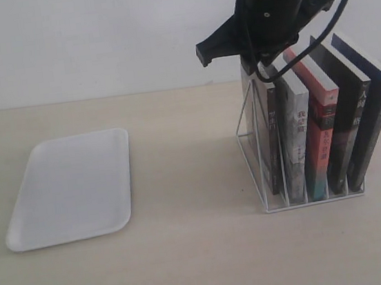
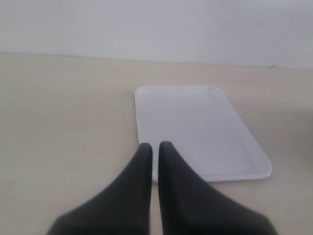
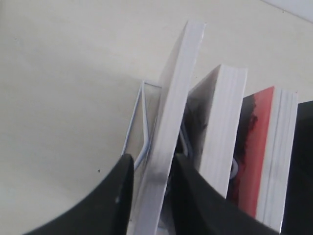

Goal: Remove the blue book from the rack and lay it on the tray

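Note:
The white wire rack (image 1: 314, 201) stands on the right of the table and holds several leaning books. The clearly navy-blue spine belongs to the far-right book (image 1: 378, 126). My right gripper (image 1: 259, 64) is down over the far-left book (image 1: 272, 143), a thin one with a dark spine that I cannot tell as blue or black. In the right wrist view the gripper (image 3: 151, 161) is open, one finger close on each side of that book's page edge (image 3: 171, 112), beside the rack wire (image 3: 137, 115). The white tray (image 1: 71, 188) lies flat at the left. My left gripper (image 2: 155, 145) is shut and holds nothing, well back from the tray.
Between those two books stand a white-spined book (image 1: 296, 136), a red-orange-spined book (image 1: 320, 133) and a black-spined book (image 1: 345, 123). Bare light wooden table (image 1: 189, 184) separates tray and rack. A pale wall runs behind the table.

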Motion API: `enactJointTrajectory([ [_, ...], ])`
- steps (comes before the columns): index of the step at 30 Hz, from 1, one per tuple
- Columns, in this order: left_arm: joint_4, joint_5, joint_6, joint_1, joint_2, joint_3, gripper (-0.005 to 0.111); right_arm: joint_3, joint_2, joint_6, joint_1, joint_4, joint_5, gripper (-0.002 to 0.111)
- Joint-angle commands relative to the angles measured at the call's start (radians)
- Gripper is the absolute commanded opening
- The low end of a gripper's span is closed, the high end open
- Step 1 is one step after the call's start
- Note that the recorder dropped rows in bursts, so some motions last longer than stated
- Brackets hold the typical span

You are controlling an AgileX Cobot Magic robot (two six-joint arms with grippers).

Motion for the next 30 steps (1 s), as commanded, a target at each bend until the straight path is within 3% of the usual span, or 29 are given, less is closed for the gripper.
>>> enactJointTrajectory([
  [1,0.0,-0.006,-0.008,0.003,-0.003,0.003,0.005,0.005,0.032,0.013,-0.001,-0.017,0.014,0.027],
  [12,0.0,-0.006,-0.008,0.003,-0.003,0.003,0.005,0.002,0.062,0.017,-0.001,-0.017,0.015,0.026],
  [14,0.0,-0.006,-0.008,0.003,-0.003,0.003,0.005,0.002,0.058,0.017,-0.001,-0.019,0.02,0.021],
  [17,0.0,-0.006,-0.008,0.003,-0.003,0.003,0.005,0.002,0.049,0.017,-0.001,-0.019,0.02,0.001],
  [30,0.0,-0.006,-0.008,0.003,-0.003,0.003,0.005,0.002,-0.049,0.047,-0.001,-0.075,0.048,0.0],
])
